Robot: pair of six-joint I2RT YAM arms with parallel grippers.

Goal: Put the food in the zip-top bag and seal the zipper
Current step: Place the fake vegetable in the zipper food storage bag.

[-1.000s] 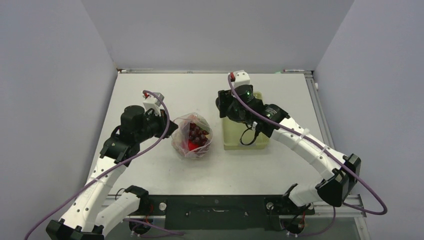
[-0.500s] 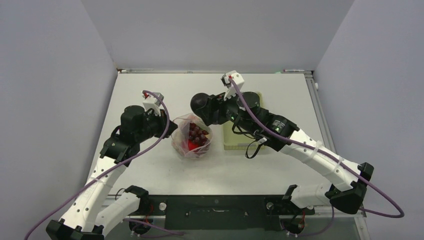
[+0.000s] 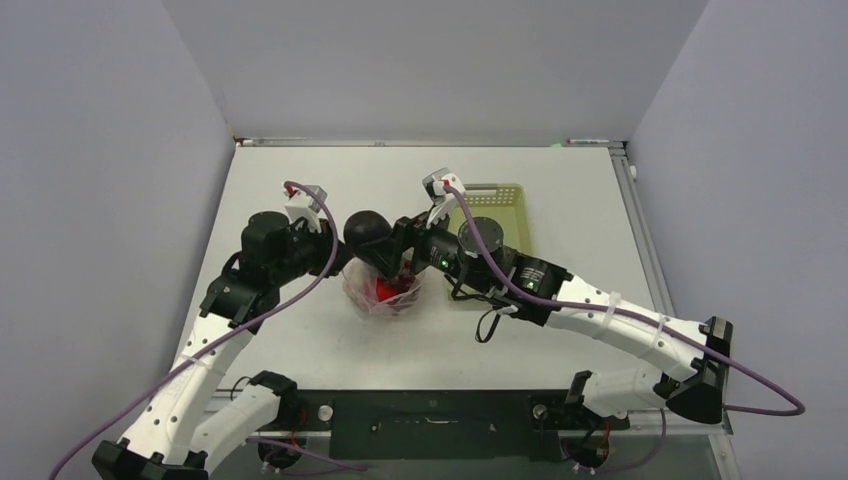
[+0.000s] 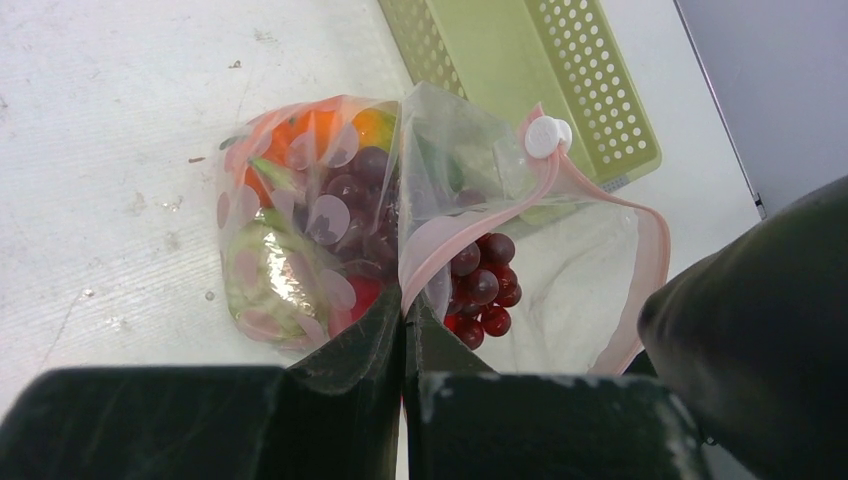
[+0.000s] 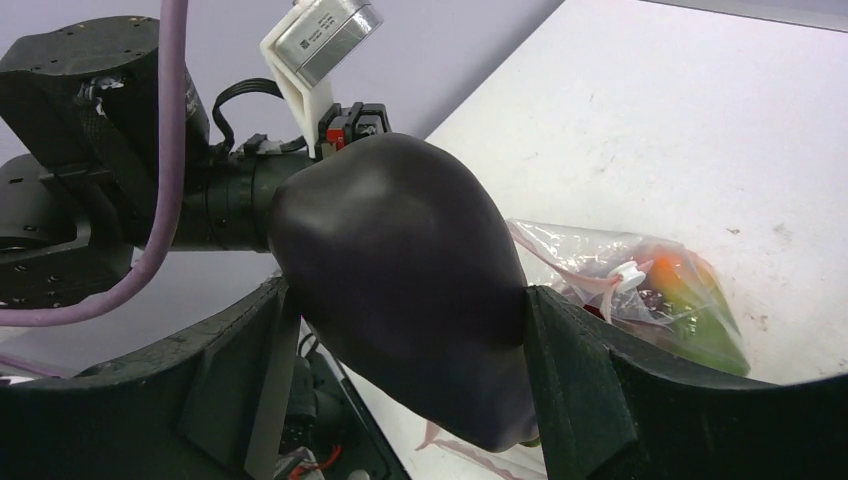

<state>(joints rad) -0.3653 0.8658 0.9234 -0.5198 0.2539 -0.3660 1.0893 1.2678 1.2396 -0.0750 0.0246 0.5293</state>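
The clear zip-top bag (image 3: 385, 290) lies mid-table with dark grapes (image 4: 485, 285), red, orange and green toy food inside. Its pink-red zipper (image 4: 470, 235) with a white slider (image 4: 545, 135) rims the open mouth. My left gripper (image 4: 405, 315) is shut on the bag's mouth edge at the zipper strip and holds it up. My right gripper (image 5: 405, 385) is shut on the dark purple eggplant (image 5: 405, 285), which hangs just above the bag's mouth (image 3: 368, 232). The bag also shows in the right wrist view (image 5: 650, 290), below and right of the eggplant.
The pale green slatted basket (image 3: 490, 215) stands right of the bag, behind my right arm, and shows at the top of the left wrist view (image 4: 540, 70). Grey walls close in the table on the left, back and right.
My right gripper has swung left from over the basket, carrying the eggplant, and is now above the bag's mouth. The left gripper and the bag have stayed put.
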